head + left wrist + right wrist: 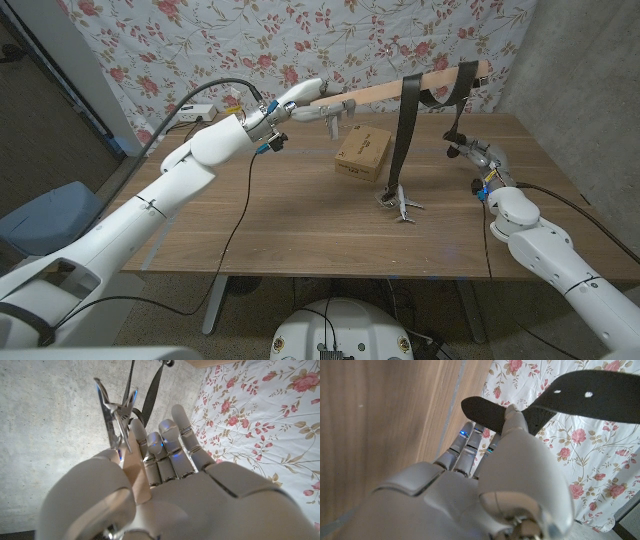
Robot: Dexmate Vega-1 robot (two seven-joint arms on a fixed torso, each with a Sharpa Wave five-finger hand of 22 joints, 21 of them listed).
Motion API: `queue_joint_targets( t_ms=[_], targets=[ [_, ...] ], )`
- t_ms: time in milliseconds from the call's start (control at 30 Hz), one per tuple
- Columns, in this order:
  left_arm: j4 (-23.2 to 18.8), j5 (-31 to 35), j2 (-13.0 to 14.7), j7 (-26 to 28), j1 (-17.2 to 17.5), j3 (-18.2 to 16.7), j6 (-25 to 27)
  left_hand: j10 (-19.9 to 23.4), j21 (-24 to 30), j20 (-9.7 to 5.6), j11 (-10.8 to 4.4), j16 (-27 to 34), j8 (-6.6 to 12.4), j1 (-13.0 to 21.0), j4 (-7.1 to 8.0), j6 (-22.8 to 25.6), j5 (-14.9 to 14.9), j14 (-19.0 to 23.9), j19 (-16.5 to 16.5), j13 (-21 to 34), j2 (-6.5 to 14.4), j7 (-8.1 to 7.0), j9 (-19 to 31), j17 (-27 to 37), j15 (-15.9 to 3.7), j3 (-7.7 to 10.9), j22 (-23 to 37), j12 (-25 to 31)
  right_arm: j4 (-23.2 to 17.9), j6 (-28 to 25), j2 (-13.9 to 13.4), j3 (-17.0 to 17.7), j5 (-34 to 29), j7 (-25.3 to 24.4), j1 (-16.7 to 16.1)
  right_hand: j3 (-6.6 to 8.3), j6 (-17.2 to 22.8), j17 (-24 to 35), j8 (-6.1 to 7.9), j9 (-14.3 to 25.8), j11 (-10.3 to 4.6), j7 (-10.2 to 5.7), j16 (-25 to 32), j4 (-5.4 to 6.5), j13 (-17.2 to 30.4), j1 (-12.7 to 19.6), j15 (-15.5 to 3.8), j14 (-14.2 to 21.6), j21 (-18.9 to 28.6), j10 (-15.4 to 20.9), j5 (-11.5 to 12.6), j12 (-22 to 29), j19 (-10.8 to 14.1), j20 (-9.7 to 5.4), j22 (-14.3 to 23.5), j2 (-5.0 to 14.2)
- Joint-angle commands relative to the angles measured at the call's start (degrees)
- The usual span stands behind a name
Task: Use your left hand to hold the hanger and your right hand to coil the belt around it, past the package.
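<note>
The left hand [283,108] grips the hanger [400,88], its long axis running level across toward the right hand [466,152]. That hand, below the far end, pinches the belt [408,130] tail, so the next wrap goes up over the bar.

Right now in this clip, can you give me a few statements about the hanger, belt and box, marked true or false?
1. The left hand holds the wooden hanger up off the table. True.
2. The dark belt lies coiled flat on the table. False: it is draped over the hanger, with one end hanging down toward the table.
3. The right hand grips the belt's free end. True: the right wrist view shows the perforated tip held by its fingers.
4. The cardboard box hangs from the hanger. False: it sits on the table below it.
5. A toy airplane lies on the table near the belt's hanging end. True.
</note>
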Motion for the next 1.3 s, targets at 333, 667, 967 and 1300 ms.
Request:
queue_joint_targets(
  t_ms=[333,667,967,1300],
  targets=[
    [-0.10,5.50,-1.61,6.50,1.98,-1.08,0.57,0.15,0.15,-0.36,-0.61,0.43,0.71,-0.04,0.05,0.34,0.31,-0.13,0.22,0.07,0.41,-0.05,0.19,0.09,-0.97,0.53,-0.06,-0.19,-6.61,13.21,4.56,1.86,-6.08,-6.09,-14.73,-0.80,0.45,0.45,-0.50,0.49,0.63,0.69,-0.02,0.21,0.32,0.53,-10.04,0.29,0.64,0.29,-0.29,-0.30,-0.33,-2.83,0.12,0.34],
    [-2.33,7.53,-0.85,7.79,2.66,-1.02,4.36,0.21,0.21,-0.38,-0.65,0.58,0.76,-0.03,-0.01,0.32,0.23,-0.02,0.33,0.07,0.47,0.09,0.02,0.09,-0.92,0.53,-0.23,-0.18,-9.41,21.61,6.91,4.23,-8.00,-4.13,-23.23,-1.18,0.58,0.66,-0.59,0.73,0.56,0.70,-0.13,0.24,0.47,0.81,-10.09,0.22,0.88,0.19,-0.42,-0.37,-0.43,-2.93,0.09,0.29],
    [-2.51,7.97,-0.61,7.46,1.93,-0.22,5.65,0.26,0.25,-0.34,-0.67,0.73,0.93,0.00,-0.07,0.17,0.12,0.04,0.46,0.06,0.48,-0.20,0.09,0.11,-1.10,0.51,-0.46,-0.19,-13.75,28.38,10.25,7.17,-13.70,-3.97,-31.44,-1.50,0.48,0.86,-0.68,1.01,0.41,0.55,-0.18,0.34,0.67,0.94,-10.09,0.23,1.14,0.18,-0.49,-0.37,-0.40,-2.84,0.07,0.34],
    [-1.33,7.86,-0.67,7.19,1.07,0.47,5.32,0.26,0.32,-0.38,-0.78,0.82,1.08,0.01,-0.08,0.16,0.06,0.01,0.41,0.07,0.46,-0.13,0.08,0.11,-1.11,0.49,-0.52,-0.19,-20.38,31.13,12.78,11.02,-20.70,-1.48,-36.98,-1.87,0.40,1.07,-0.73,1.33,0.02,0.28,-0.23,0.48,0.87,0.97,-10.10,0.19,1.34,0.26,-0.55,-0.36,-0.49,-2.89,0.05,0.35]
  ],
)
